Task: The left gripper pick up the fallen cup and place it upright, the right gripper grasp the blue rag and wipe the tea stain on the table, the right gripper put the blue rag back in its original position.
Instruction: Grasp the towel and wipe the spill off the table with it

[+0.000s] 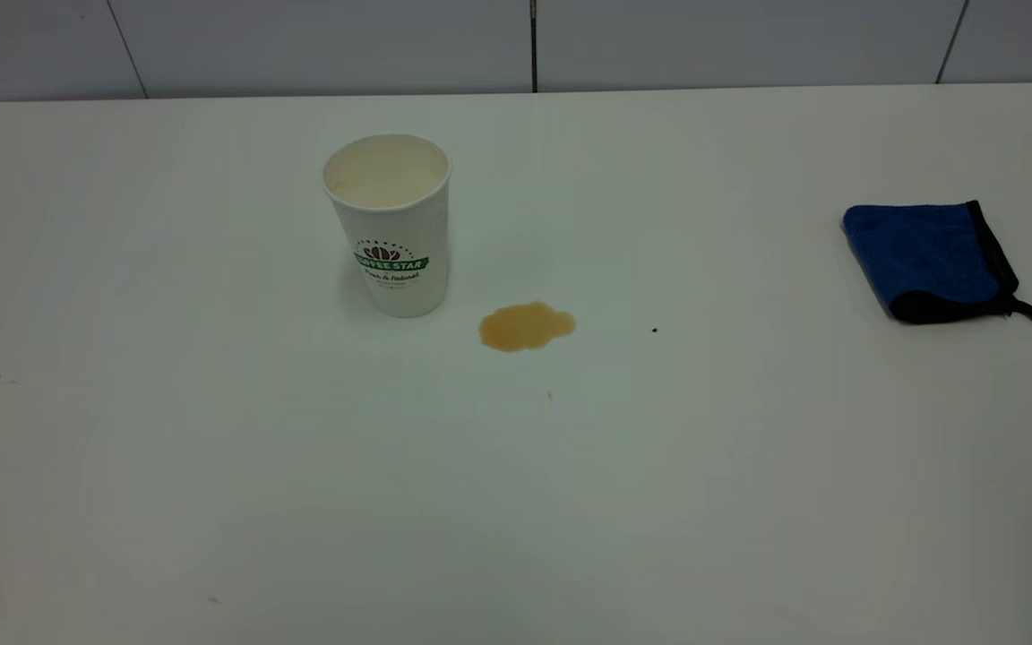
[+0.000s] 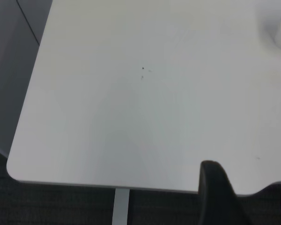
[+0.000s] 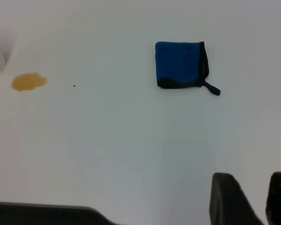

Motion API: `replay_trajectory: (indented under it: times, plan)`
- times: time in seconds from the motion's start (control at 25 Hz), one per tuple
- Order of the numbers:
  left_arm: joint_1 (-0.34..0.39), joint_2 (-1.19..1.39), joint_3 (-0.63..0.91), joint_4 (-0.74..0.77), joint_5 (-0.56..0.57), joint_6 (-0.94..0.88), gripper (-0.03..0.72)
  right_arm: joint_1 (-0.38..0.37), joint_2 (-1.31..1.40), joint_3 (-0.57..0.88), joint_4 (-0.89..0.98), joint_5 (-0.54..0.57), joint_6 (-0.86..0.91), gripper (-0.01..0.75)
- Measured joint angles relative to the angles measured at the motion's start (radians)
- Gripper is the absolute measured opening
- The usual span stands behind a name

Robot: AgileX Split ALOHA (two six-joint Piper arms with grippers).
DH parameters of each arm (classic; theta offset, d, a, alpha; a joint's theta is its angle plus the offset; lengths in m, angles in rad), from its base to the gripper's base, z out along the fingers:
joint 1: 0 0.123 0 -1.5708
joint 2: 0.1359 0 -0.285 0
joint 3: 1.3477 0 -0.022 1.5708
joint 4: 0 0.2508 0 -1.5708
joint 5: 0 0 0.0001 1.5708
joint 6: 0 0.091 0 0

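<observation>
Left gripper (image 2: 246, 194) parked back over the near edge of the tabletop (image 2: 107, 117), well apart from everything; two dark fingers show with a gap between them, holding nothing. Right gripper (image 3: 253, 199) likewise pulled back at its own side, fingers parted a little, empty, with the blue rag (image 3: 180, 64) well ahead of it. Neither arm visible from the exterior view.

Cup (image 1: 391, 224) already upright, mouth up, just beside the tea stain (image 1: 527, 325) but apart from it. Blue rag lying folded far off toward the right arm's side, black loop tail trailing outward. Stain not yet wiped, so the rag pickup looks like the step in hand.

Risks, as judgement: pinching only the top fold or the loop tail, leaving the rag to unfold and drag; wiping too broadly toward the cup and knocking it over again, given how close cup and stain sit; smearing the puddle wider rather than lifting it.

Readable on the cup: green banner reading "COFFEE STAR" under a brown bean logo; smaller script beneath, too small to make out.
</observation>
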Motion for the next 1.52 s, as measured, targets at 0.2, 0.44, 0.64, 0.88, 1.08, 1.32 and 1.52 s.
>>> replay_trajectory:
  times: [0.2, 0.44, 0.64, 0.88, 1.08, 1.32, 1.52]
  plan:
    - [0.000, 0.000, 0.000, 0.000, 0.000, 0.000, 0.371, 0.000, 0.030, -0.031, -0.076, -0.057, -0.014, 0.367]
    - [0.000, 0.000, 0.000, 0.000, 0.000, 0.000, 0.371, 0.000, 0.416, -0.144, -0.216, -0.201, 0.007, 0.706]
    - [0.000, 0.000, 0.000, 0.000, 0.000, 0.000, 0.371, 0.000, 0.788, -0.309, -0.215, -0.294, 0.017, 0.727]
    - [0.000, 0.000, 0.000, 0.000, 0.000, 0.000, 0.371, 0.000, 1.198, -0.448, -0.196, -0.397, -0.005, 0.727]
    - [0.000, 0.000, 0.000, 0.000, 0.000, 0.000, 0.371, 0.026, 1.495, -0.493, -0.179, -0.536, -0.022, 0.727]
    - [0.000, 0.000, 0.000, 0.000, 0.000, 0.000, 0.371, 0.092, 1.841, -0.646, -0.171, -0.608, -0.022, 0.727]
    - [0.000, 0.000, 0.000, 0.000, 0.000, 0.000, 0.371, 0.092, 2.091, -0.834, -0.151, -0.550, -0.031, 0.727]
